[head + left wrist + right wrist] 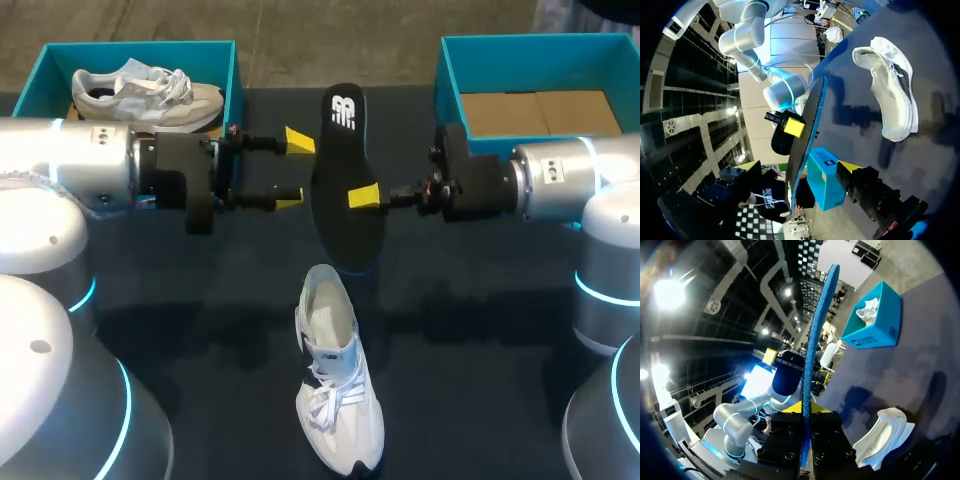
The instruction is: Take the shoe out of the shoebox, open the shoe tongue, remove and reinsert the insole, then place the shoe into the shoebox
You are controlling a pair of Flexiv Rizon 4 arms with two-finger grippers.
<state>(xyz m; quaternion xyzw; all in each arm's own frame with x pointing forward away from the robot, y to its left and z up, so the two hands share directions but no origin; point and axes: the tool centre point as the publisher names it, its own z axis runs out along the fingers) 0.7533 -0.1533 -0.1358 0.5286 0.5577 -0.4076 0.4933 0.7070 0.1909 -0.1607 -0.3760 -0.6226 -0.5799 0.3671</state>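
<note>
The right pincer gripped the insole by its edge above the desk's middle. The left pincer stood wide beside it. The shoe lay near the front edge. So thin an edge grip could let the insole twist or slip during reinsertion.

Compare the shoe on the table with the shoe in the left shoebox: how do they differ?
The table shoe lies out on the black table, toe toward the near edge; the boxed shoe lies crosswise inside the left shoebox. The table shoe looks nearly all white; the boxed shoe shows grey and beige panels. Both are laced sneakers.
</note>
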